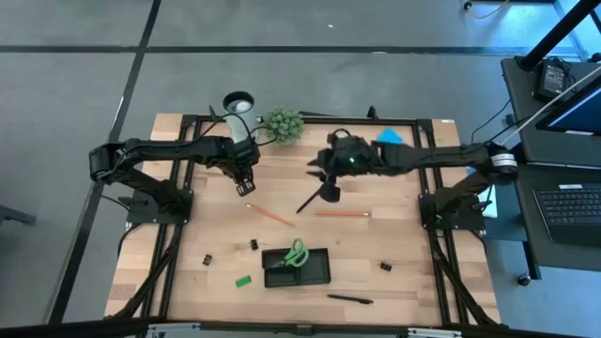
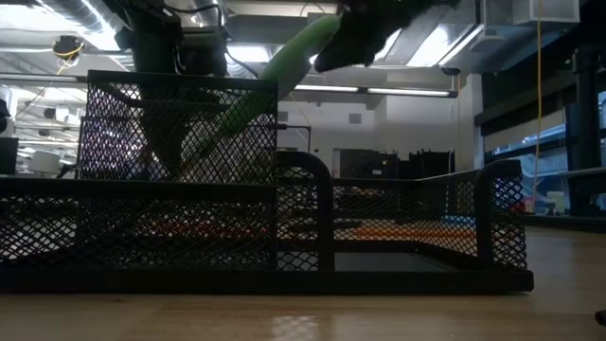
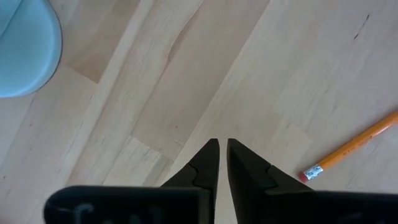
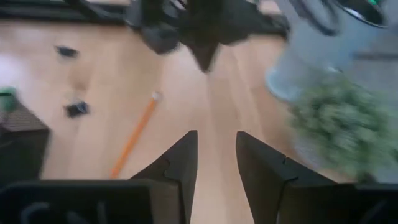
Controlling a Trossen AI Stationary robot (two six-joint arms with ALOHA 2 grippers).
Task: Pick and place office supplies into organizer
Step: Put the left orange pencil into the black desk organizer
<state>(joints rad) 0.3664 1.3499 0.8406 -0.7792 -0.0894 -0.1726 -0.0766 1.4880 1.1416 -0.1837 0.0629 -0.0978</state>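
Only the green-handled scissors sit in the organizer, lower centre; pencils, pen, clips and eraser remain on the counter. Left gripper nearly closed, empty; right gripper parted, empty.

The high camera looked straight down; the low camera stood just before the organizer. Both wrist cameras shared one pencil.

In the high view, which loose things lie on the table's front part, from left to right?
Binder clip → green eraser → organizer holding green-handled scissors → black pen → another binder clip.
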